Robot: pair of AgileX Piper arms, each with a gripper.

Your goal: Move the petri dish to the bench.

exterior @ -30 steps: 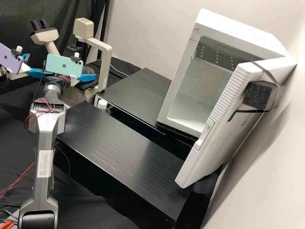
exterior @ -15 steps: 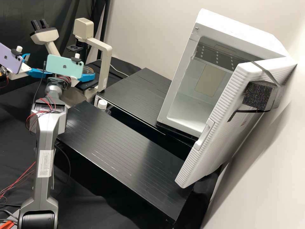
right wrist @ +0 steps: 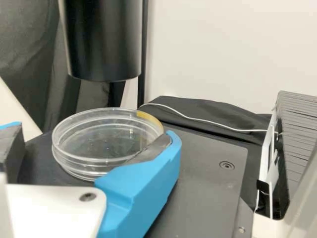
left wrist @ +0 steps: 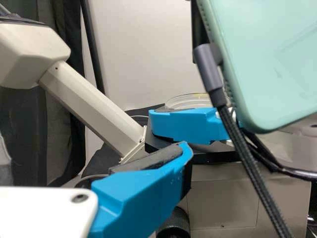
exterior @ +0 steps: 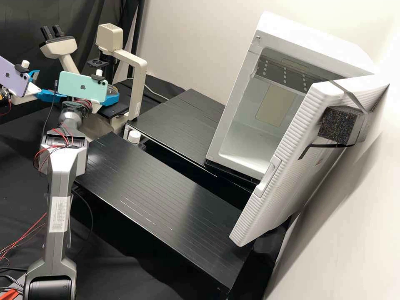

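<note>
Lacking a grip: petri dish (right wrist: 94, 144) on scope stage (right wrist: 208, 153), R hand (right wrist: 94, 133) spread round it

High view: dish sits by R hand's visible finger, up on the microscope (exterior: 135, 79), so move to desk not done. R hand is at the dish, approach looks nearly complete; left to do, I'd say: close, lift, carry, set down, release. The slatted desk (exterior: 158, 191), prob. the target, lies right of R hand & nearer the camera. L hand (exterior: 51, 85) is left of R hand, fingers apart, holding nothing; prob. not needed.

L wrist view: dish shows just beyond R hand's near finger; L hand's own finger is well apart from it, w/ nothing against its pad.

R wrist view: dish lies btwn R hand's spread fingers, close beside one, w/ a gap to the other. Contact w/ the close one: can't tell. Stage is under the dish; black barrel (right wrist: 101, 39) hangs above, so lift should stay low, else dish may knock it.

Count: 1 dish, 1 microscope, 2 hands, 2 phones (exterior: 82, 86), 2 slatted black tops, 1 white cabinet (exterior: 250, 104) w/ door open, right of both hands.
</note>
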